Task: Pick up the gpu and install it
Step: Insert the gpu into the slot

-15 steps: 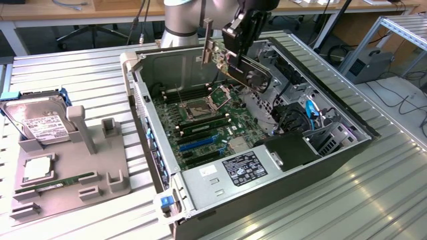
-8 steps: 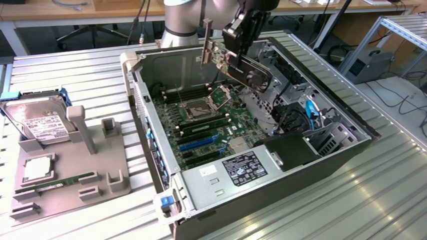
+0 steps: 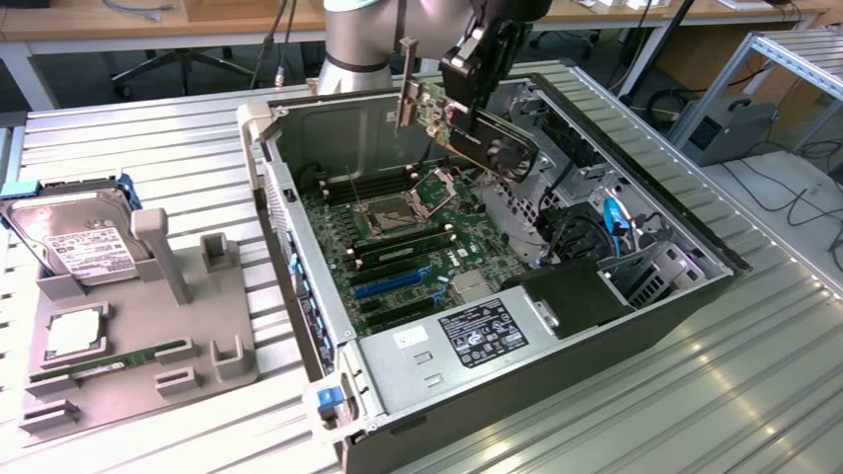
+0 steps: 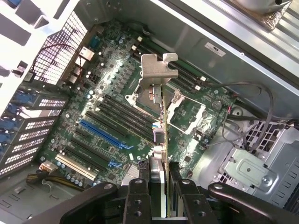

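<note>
Exterior view: pincer [image 3: 459, 99] clenched on the gpu [image 3: 498, 144], held aloft over the motherboard [image 3: 421, 237] of the open case [image 3: 619, 336]. Judged risk: misalignment with the blue slot [image 4: 105, 133] could jam its edge against components.

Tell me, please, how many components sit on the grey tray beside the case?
3. The hard drive rests at the tray's far end, a square silver processor lies nearer the camera, and the green memory stick lies nearest. More may be hidden behind its posts.

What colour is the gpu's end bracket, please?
Silvery grey; the gpu's bracket shows best in the wrist view.
</note>
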Robot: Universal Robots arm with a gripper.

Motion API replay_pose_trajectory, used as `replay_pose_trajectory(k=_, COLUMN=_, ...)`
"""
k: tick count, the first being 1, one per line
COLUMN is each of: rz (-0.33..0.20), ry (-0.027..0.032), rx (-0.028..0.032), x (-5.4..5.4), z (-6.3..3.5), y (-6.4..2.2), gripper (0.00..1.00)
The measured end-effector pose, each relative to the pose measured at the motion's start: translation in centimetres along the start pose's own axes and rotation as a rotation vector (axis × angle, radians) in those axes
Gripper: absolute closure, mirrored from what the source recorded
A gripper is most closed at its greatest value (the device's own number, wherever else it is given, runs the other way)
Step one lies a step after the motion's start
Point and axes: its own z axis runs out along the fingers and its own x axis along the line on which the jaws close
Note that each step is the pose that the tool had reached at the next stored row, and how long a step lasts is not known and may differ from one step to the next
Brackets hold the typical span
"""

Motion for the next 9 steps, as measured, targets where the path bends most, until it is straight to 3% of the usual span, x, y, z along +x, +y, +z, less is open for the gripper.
replay_pose_trajectory(k=9, rz=-0.026, ry=0.0009, rx=-0.0007, x=0.0, z=0.0, y=0.0, gripper=0.73)
